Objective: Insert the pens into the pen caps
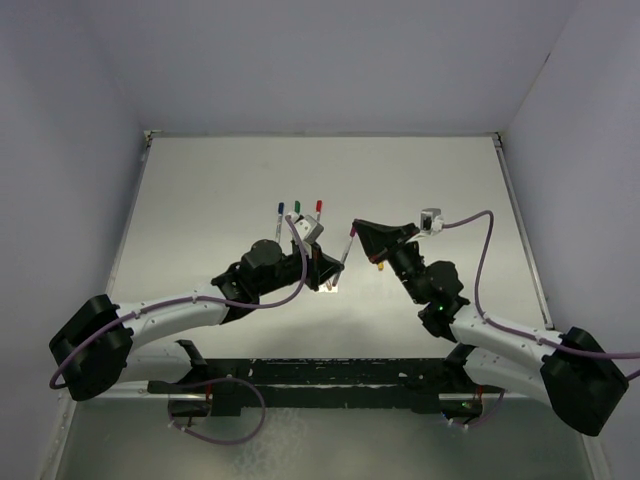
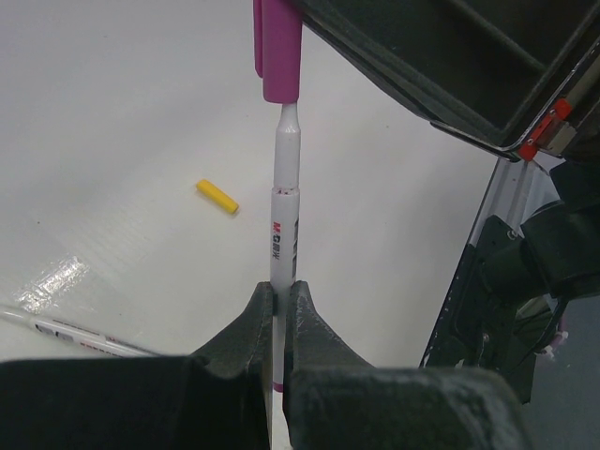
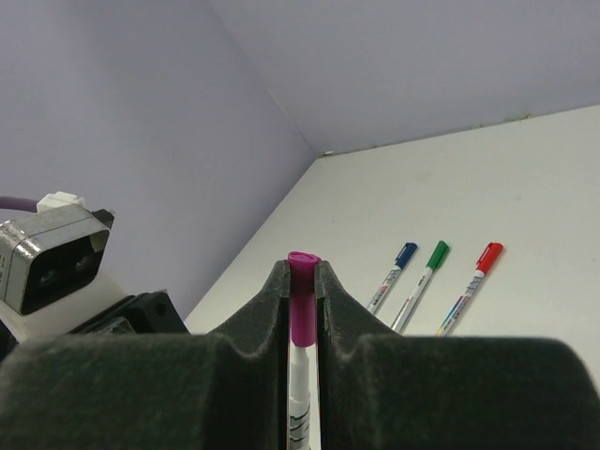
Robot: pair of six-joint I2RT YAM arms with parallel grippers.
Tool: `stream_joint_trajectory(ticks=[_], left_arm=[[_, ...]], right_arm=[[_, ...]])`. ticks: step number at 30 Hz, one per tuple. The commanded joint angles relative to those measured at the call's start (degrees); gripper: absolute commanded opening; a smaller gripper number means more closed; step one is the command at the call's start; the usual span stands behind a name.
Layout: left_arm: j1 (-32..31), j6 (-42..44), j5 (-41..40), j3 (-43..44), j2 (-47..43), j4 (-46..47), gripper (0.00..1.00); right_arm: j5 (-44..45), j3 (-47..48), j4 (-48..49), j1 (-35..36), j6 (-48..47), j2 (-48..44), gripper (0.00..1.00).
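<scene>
My left gripper (image 2: 281, 286) is shut on a white pen (image 2: 284, 234) with a magenta band and holds it off the table. The pen's tip sits inside a magenta cap (image 2: 279, 52). The pen's narrow neck shows below the cap. My right gripper (image 3: 302, 267) is shut on that magenta cap (image 3: 302, 305), with the pen (image 3: 299, 394) entering from below. In the top view the left gripper (image 1: 335, 268) and the right gripper (image 1: 357, 229) meet at mid-table. A yellow cap (image 2: 217, 196) and an uncapped pen (image 2: 75, 336) lie on the table.
Three capped pens lie side by side farther back: blue (image 3: 396, 274), green (image 3: 424, 279) and red (image 3: 473, 284); they also show in the top view (image 1: 298, 209). The yellow cap (image 1: 380, 267) lies under the right arm. Walls enclose the table on three sides.
</scene>
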Motion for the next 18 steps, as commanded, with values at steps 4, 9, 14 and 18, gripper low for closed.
stream_joint_trajectory(ticks=[4,9,14,18], left_arm=[[0.41,-0.47,-4.84,2.35,-2.42,9.04,0.0],[0.41,-0.38,-4.92,2.71,-2.84,8.4,0.0],[0.41,-0.14,-5.53,2.78,-3.65,7.79,0.0],[0.41,-0.03,-5.64,3.07,-3.51,8.16,0.0]], right_arm=[[-7.0,0.85,-7.31,0.81,-0.42,-0.72,0.0],[-7.16,1.76,-10.08,0.78,-2.05,-1.64,0.0],[-7.01,2.26,-12.24,0.83,-3.24,-2.27,0.0],[-7.77,2.46,-12.64,0.79,-2.97,-1.58,0.0]])
